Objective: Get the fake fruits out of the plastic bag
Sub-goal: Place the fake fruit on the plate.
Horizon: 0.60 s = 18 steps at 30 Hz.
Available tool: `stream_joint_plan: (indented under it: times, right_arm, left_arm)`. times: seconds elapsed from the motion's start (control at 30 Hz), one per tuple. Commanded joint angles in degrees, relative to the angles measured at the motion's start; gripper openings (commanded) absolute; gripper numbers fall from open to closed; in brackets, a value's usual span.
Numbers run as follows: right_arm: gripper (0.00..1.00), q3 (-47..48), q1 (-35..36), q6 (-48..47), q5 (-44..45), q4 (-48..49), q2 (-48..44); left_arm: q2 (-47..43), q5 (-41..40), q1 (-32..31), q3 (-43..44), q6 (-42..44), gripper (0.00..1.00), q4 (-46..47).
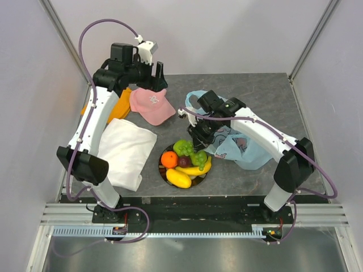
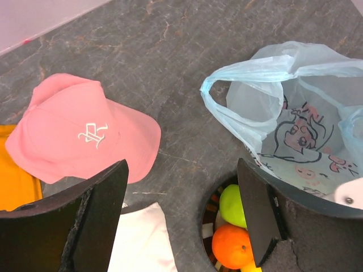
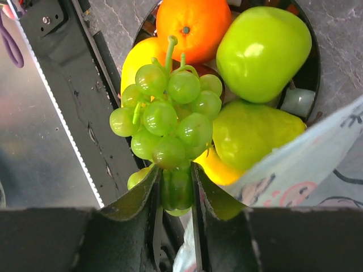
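Note:
My right gripper (image 3: 176,175) is opening around the bottom of a bunch of green grapes (image 3: 170,113) and holds it just above a dark plate (image 3: 311,71). The plate holds an orange (image 3: 193,25), a green apple (image 3: 264,54), a green pear (image 3: 249,133), a yellow mango-like oval (image 3: 139,56) and a yellow banana (image 1: 197,169). The light-blue plastic bag (image 1: 247,147) lies right of the plate (image 1: 162,170), under my right arm; its mouth gapes in the left wrist view (image 2: 295,113). My left gripper (image 2: 181,215) is open and empty, raised at the back left (image 1: 153,71).
A pink cap (image 1: 152,105) lies at the back, left of the bag. A folded white cloth (image 1: 127,150) lies left of the plate. An orange cloth (image 1: 120,105) lies beside the cap. Grey walls close in the table on three sides.

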Motion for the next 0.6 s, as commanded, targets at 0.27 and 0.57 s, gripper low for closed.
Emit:
stream_joint_plan:
  times: [0.27, 0.57]
  right_arm:
    - [0.42, -0.82, 4.91, 2.87, 7.3, 5.02, 5.61]
    - [0.98, 5.15, 3.95, 1.03, 9.16, 0.54, 3.25]
  left_arm:
    - [-3.77, 2.21, 0.74, -4.27, 2.01, 0.83, 0.22]
    - [-5.18, 3.17, 1.09, -6.46, 2.27, 0.83, 0.31]
